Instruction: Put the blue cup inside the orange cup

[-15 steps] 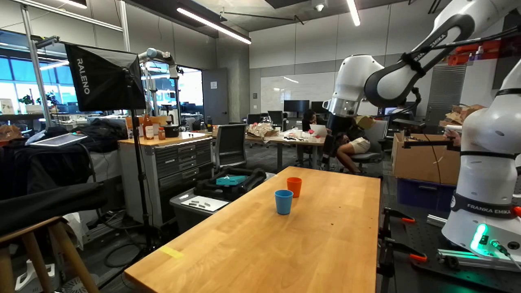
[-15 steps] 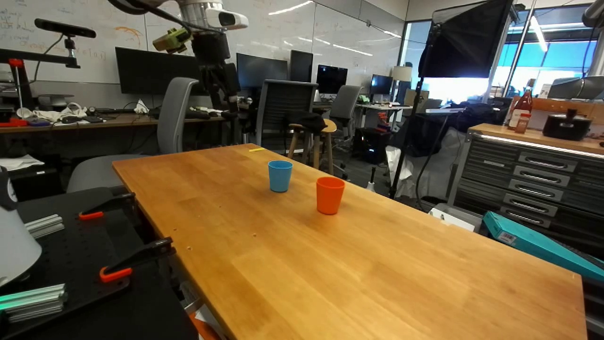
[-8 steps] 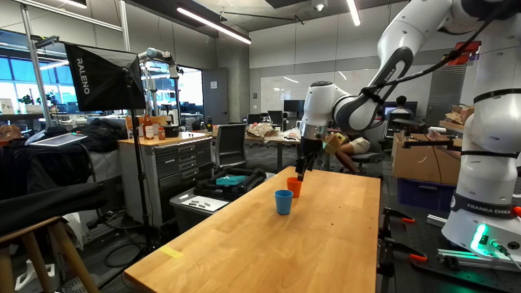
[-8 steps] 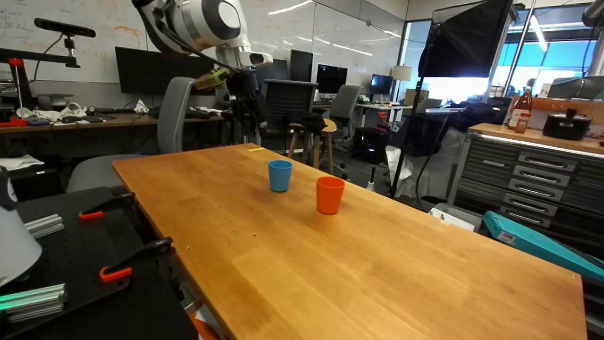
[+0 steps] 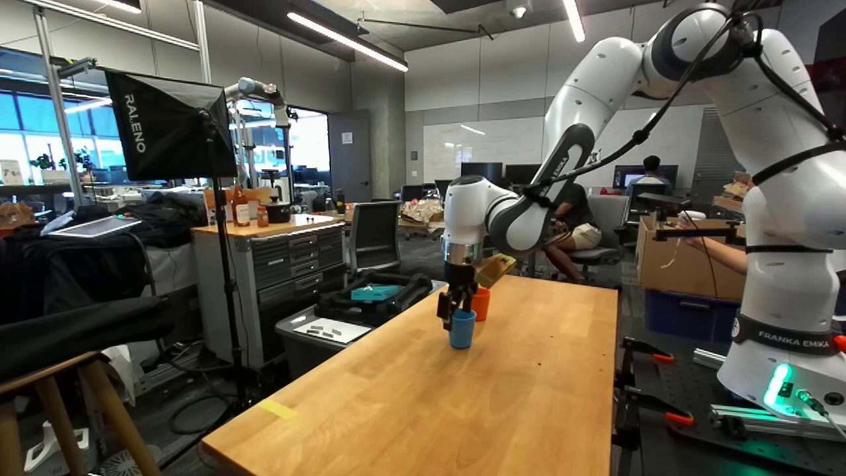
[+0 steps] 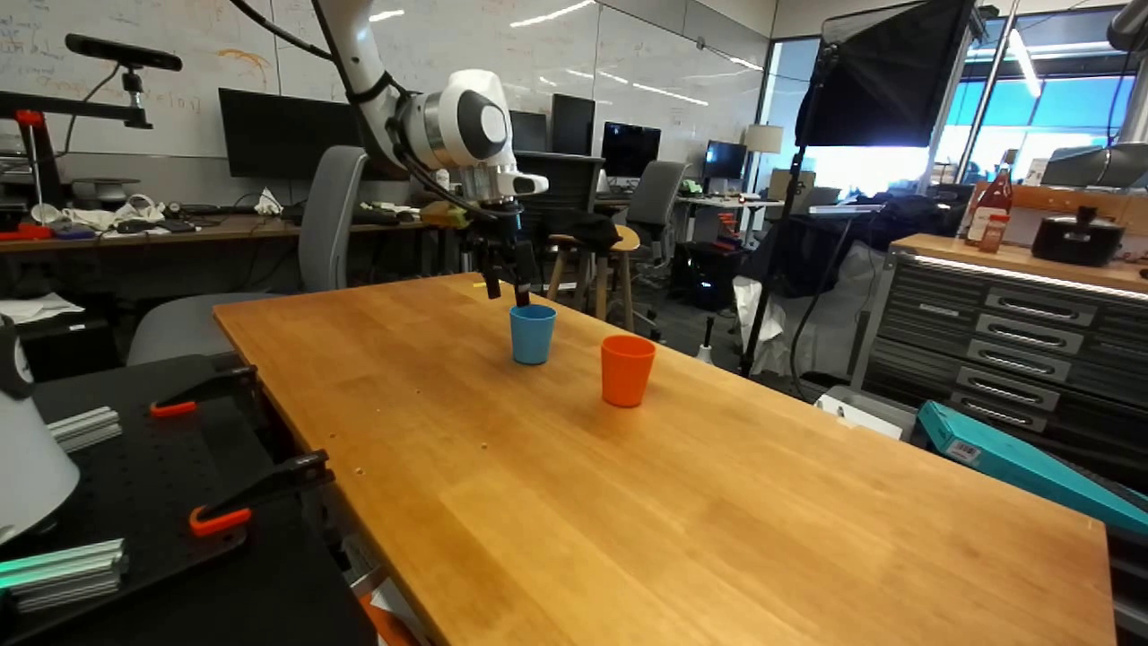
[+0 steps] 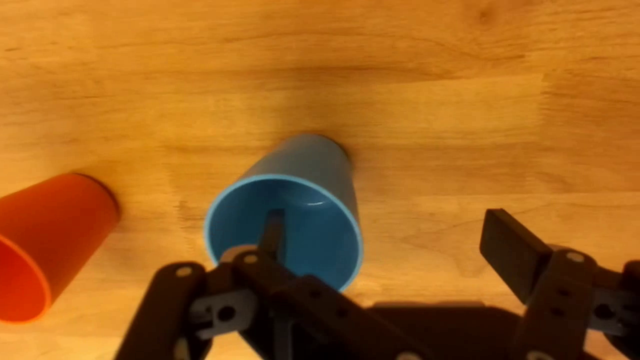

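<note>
Pinching the blue cup (image 6: 533, 336) by one wall looks like the step in hand, not yet done. Gripper (image 7: 389, 230) is spread wide, grasping nothing: one finger (image 7: 273, 235) over the cup's mouth, the outer finger (image 7: 512, 255) over the wooden table (image 7: 425, 125), clear of the wall. Can't tell if the inner tip is below the rim. Blue cup stands upright on the table, near the orange cup (image 6: 626, 372), also upright, gap between them.

To do it well: go straight down, wall between the fingers, no tip landing on the rim. Inner finger looks nearer the wall, so centre first or closing may drag the cup sideways. Close gently; plastic probably flexes and springs, and too hard could tilt it. Bite shallow: an outer finger low on the wall would likely jam on the orange rim at insertion. Cups look about the same size, so expect a snug nest: lift clear, hold level, centre over the orange mouth, then let go.
</note>
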Tool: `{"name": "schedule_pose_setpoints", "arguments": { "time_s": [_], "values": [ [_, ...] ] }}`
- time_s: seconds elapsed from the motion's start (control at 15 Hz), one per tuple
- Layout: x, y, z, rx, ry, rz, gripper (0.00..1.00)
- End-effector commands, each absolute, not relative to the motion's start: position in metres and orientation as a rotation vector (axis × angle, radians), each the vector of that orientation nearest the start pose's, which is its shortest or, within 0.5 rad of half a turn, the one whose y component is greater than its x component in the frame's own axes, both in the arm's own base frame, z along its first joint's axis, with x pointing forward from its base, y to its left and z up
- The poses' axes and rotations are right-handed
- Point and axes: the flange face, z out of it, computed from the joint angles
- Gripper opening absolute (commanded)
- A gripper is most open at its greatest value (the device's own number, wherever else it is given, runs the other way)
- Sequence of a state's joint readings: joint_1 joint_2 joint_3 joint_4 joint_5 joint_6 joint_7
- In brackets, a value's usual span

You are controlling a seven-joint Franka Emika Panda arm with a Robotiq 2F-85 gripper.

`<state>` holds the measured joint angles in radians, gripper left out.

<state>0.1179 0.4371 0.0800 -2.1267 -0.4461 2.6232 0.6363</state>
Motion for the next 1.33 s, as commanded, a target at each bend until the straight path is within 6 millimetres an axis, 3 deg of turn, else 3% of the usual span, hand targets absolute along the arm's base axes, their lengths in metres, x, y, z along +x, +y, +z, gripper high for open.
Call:
{"name": "schedule_pose_setpoints", "arguments": {
  "time_s": [0.0,0.07,0.13,0.33,0.73,0.87,1.27],
  "values": [
    [0.6,0.144,0.179,-3.267,0.131,-0.187,1.0],
    [0.605,0.147,0.175,-3.26,0.132,-0.196,0.75],
    [0.609,0.149,0.174,-3.256,0.134,-0.2,0.72],
    [0.619,0.147,0.169,-3.245,0.154,-0.199,0.49],
    [0.632,0.114,0.191,-3.223,0.23,-0.235,0.05],
    [0.634,0.099,0.202,-3.216,0.254,-0.251,0.0],
    [0.635,0.052,0.238,-3.199,0.322,-0.303,0.03]
  ]
}}
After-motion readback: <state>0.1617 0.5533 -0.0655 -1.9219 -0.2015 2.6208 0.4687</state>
